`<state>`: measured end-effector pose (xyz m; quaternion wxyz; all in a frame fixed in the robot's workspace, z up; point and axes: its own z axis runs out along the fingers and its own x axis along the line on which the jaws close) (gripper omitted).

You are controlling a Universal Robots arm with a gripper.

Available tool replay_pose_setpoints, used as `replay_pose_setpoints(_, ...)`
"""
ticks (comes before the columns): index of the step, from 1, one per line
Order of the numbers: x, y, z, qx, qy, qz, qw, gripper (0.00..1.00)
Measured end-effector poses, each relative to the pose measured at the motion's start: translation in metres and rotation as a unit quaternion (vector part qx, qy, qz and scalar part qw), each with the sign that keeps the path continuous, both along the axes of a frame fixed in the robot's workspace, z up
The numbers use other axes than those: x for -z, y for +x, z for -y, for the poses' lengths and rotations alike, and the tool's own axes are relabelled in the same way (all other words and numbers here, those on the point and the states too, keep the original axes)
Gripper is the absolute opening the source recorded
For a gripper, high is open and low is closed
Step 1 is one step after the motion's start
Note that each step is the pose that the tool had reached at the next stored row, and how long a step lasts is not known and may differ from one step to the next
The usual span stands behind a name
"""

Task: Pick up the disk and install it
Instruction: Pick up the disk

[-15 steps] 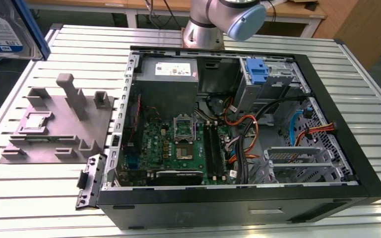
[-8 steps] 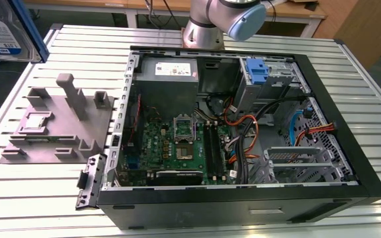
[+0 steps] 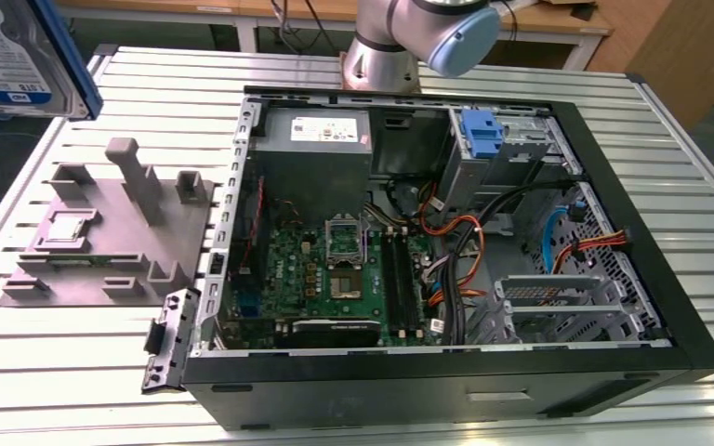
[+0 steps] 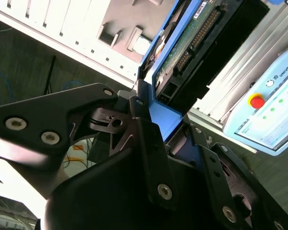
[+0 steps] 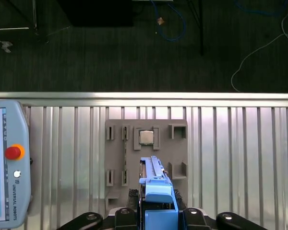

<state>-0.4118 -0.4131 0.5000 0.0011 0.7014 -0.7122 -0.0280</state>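
Disk [image 4: 192,43] sat clamped between the black fingers [image 4: 146,139] of the gripper [image 4: 165,125], which gripped it by its blue rail end. It was held in the air, edge-on above the grey holder tray [image 5: 177,143] in the first wrist view, where a small square chip [image 5: 145,137] lay in one slot. In the exterior view the disk [image 3: 10,56] hung at the exterior view's left, well apart from the open computer case [image 3: 456,372] on the slatted metal surface [image 3: 72,372]. A control tablet [image 5: 7,167] lay beside the tray.
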Motion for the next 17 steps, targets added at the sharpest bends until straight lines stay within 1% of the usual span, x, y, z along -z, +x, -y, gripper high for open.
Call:
replay_pose_setpoints(5, 0.0, 0.0103, 0.0034, 0.0, 0.0, 0.0, 1.0, 0.37)
replay_pose_setpoints(10, 0.0001, 0.0142, 0.011, 0.0, -0.0003, 0.0, 1.0, 0.37)
replay_pose_setpoints(11, 0.0001, 0.0152, 0.0119, 0.0, -0.0004, 0.0, 1.0, 0.37)
replay_pose_setpoints(17, 0.0, 0.0221, 0.0134, 0.0, -0.0006, 0.0, 1.0, 0.37)
